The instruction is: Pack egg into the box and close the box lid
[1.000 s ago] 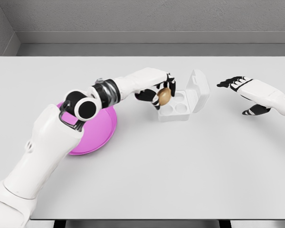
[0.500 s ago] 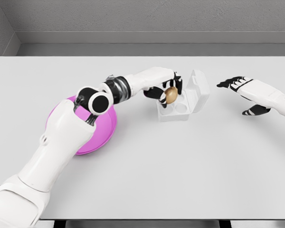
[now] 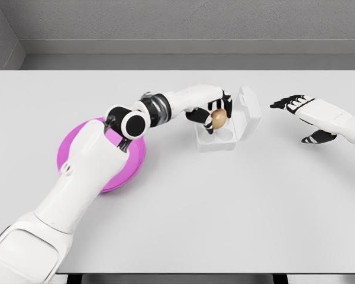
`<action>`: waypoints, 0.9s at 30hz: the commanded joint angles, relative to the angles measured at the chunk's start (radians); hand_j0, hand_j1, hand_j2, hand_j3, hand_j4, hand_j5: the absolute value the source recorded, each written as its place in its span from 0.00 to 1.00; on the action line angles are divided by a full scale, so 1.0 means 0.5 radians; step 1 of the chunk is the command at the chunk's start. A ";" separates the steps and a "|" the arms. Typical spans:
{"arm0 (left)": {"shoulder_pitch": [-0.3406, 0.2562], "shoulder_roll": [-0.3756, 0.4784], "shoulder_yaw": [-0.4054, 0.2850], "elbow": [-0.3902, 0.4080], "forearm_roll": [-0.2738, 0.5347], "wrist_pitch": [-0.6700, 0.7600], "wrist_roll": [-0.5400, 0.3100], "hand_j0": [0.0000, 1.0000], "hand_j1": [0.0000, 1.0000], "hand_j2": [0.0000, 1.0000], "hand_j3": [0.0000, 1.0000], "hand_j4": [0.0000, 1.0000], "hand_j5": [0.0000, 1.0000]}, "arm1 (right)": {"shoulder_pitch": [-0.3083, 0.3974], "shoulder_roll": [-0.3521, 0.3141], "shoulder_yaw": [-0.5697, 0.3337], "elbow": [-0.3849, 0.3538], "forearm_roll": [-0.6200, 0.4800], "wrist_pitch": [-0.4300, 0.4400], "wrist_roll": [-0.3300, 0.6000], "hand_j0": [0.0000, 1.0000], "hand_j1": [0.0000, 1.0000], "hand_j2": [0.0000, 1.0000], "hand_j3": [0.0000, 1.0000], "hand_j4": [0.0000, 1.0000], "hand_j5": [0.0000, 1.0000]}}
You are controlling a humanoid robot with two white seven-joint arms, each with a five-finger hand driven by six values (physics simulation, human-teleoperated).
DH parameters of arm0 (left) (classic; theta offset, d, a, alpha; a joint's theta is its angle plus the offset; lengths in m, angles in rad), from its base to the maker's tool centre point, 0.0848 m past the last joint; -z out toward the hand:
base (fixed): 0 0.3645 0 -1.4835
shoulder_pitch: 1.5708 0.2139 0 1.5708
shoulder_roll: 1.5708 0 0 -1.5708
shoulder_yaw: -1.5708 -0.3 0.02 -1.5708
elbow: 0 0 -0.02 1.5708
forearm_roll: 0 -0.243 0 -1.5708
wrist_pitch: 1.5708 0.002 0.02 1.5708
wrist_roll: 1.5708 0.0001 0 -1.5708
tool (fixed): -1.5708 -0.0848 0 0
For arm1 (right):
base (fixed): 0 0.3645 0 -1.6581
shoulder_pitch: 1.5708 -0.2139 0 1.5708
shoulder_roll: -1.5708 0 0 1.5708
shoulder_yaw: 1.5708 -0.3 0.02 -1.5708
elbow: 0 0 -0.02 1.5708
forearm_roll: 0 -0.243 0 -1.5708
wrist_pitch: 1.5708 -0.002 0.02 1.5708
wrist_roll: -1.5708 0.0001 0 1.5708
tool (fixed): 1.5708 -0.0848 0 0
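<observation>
- A pink plate (image 3: 83, 142) is being shown at the left of the white tabletop (image 3: 225, 201), partly covered by the left arm (image 3: 89, 171), which is coming in from the lower left corner and is being stretched across toward the middle.
- The egg (image 3: 219, 118), brown, is being gripped in the left hand (image 3: 212, 112): the dark fingers (image 3: 226, 103) are being curled around it from above and from the left side.
- The egg is being held over the box (image 3: 220, 136), above its back cells and just to the left of the raised lid; whether it is already touching a cell cannot be told.
- The box is being seen as a white tray with round cells; the front cells are being left bare.
- The lid (image 3: 248, 109) is being kept upright, tilted a little back, at the right edge of the box, so the box is being shown open.
- The right hand (image 3: 302, 115) is being held above the tabletop well to the right of the box, with the fingers spread and relaxed and nothing being grasped; its arm is coming in from the right edge.
</observation>
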 commanded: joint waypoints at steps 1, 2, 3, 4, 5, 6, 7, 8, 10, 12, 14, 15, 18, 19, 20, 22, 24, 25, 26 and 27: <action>0.000 -0.009 0.001 0.038 0.004 -0.009 0.001 0.40 0.40 0.40 0.40 0.40 0.40 | 0.000 -0.002 -0.001 -0.001 -0.013 0.002 -0.001 1.00 1.00 1.00 1.00 1.00 1.00; -0.003 -0.009 0.004 0.038 0.004 -0.012 0.001 0.41 0.41 0.41 0.41 0.41 0.41 | 0.000 -0.002 -0.001 -0.001 -0.013 0.002 -0.001 1.00 1.00 1.00 1.00 1.00 1.00; -0.003 -0.009 0.004 0.038 0.004 -0.009 0.001 0.41 0.41 0.41 0.41 0.41 0.41 | 0.000 -0.002 -0.001 -0.001 -0.013 0.002 -0.001 1.00 1.00 1.00 1.00 1.00 1.00; 0.000 -0.009 0.001 0.038 0.004 -0.012 0.001 0.44 0.44 0.44 0.44 0.44 0.44 | 0.000 -0.002 -0.001 -0.001 -0.013 0.002 -0.001 1.00 1.00 1.00 1.00 1.00 1.00; 0.000 -0.009 0.001 0.038 0.004 -0.012 0.001 0.44 0.44 0.44 0.44 0.44 0.44 | 0.000 -0.002 -0.001 -0.001 -0.013 0.002 -0.001 1.00 1.00 1.00 1.00 1.00 1.00; 0.000 -0.009 0.001 0.038 0.004 -0.012 0.001 0.49 0.49 0.49 0.49 0.49 0.49 | 0.000 -0.002 -0.001 -0.001 -0.013 0.002 -0.001 1.00 1.00 1.00 1.00 1.00 1.00; 0.000 -0.009 0.001 0.038 0.004 -0.012 0.001 0.52 0.52 0.52 0.52 0.52 0.52 | 0.003 -0.002 -0.001 -0.001 -0.013 0.002 -0.001 1.00 1.00 1.00 1.00 1.00 1.00; 0.000 -0.009 0.004 0.038 0.004 -0.012 0.001 0.54 0.54 0.54 0.54 0.54 0.54 | 0.003 -0.005 -0.001 -0.001 -0.013 0.002 -0.001 1.00 1.00 1.00 1.00 1.00 1.00; 0.000 -0.009 0.004 0.038 0.004 -0.012 0.001 0.54 0.54 0.54 0.54 0.54 0.54 | 0.000 -0.005 -0.001 -0.001 -0.013 0.002 -0.001 1.00 1.00 1.00 1.00 1.00 1.00; 0.000 -0.009 0.001 0.038 0.004 -0.012 0.001 0.56 0.56 0.56 0.56 0.56 0.56 | 0.000 -0.005 -0.001 -0.001 -0.013 0.002 -0.001 1.00 1.00 1.00 1.00 1.00 1.00; 0.000 -0.009 0.004 0.038 0.004 -0.012 0.001 0.57 0.57 0.57 0.57 0.57 0.57 | 0.000 -0.002 -0.001 -0.001 -0.013 0.002 -0.001 1.00 1.00 1.00 1.00 1.00 1.00; 0.000 -0.009 0.004 0.038 0.004 -0.012 0.001 0.58 0.58 0.58 0.58 0.58 0.58 | 0.000 -0.002 -0.001 -0.001 -0.013 0.002 -0.001 1.00 1.00 1.00 1.00 1.00 1.00; 0.000 -0.009 0.004 0.038 0.004 -0.012 0.001 0.61 0.61 0.61 0.61 0.61 0.61 | 0.000 -0.002 -0.001 -0.001 -0.013 0.002 -0.001 1.00 1.00 1.00 1.00 1.00 1.00; 0.000 -0.006 0.004 0.038 0.004 -0.012 0.001 0.63 0.63 0.63 0.63 0.63 0.63 | 0.000 -0.002 -0.001 -0.001 -0.013 0.002 -0.001 1.00 1.00 1.00 1.00 1.00 1.00; 0.000 -0.006 0.004 0.038 0.004 -0.012 0.001 0.63 0.63 0.63 0.63 0.63 0.63 | 0.000 -0.002 -0.001 -0.001 -0.013 0.002 -0.001 1.00 1.00 1.00 1.00 1.00 1.00; 0.000 -0.006 0.004 0.038 0.007 -0.012 0.001 0.64 0.64 0.64 0.64 0.64 0.64 | 0.000 -0.002 -0.001 -0.001 -0.013 0.002 -0.001 1.00 1.00 1.00 1.00 1.00 1.00; 0.000 -0.003 0.007 0.038 0.007 -0.012 0.001 0.66 0.66 0.66 0.66 0.66 0.66 | 0.000 -0.002 -0.001 -0.001 -0.013 0.002 -0.001 1.00 1.00 1.00 1.00 1.00 1.00; 0.003 -0.003 0.007 0.035 0.007 -0.012 0.001 0.66 0.66 0.66 0.66 0.66 0.66 | 0.000 -0.002 -0.001 -0.001 -0.013 0.002 -0.001 1.00 1.00 1.00 1.00 1.00 1.00; 0.003 -0.003 0.007 0.035 0.007 -0.012 0.001 0.67 0.67 0.67 0.67 0.67 0.67 | 0.000 -0.002 -0.001 -0.001 -0.013 0.002 -0.001 1.00 1.00 1.00 1.00 1.00 1.00; 0.003 -0.003 0.007 0.035 0.007 -0.012 0.001 0.68 0.68 0.68 0.68 0.68 0.68 | 0.000 -0.002 -0.001 -0.001 -0.013 0.002 -0.001 1.00 1.00 1.00 1.00 1.00 1.00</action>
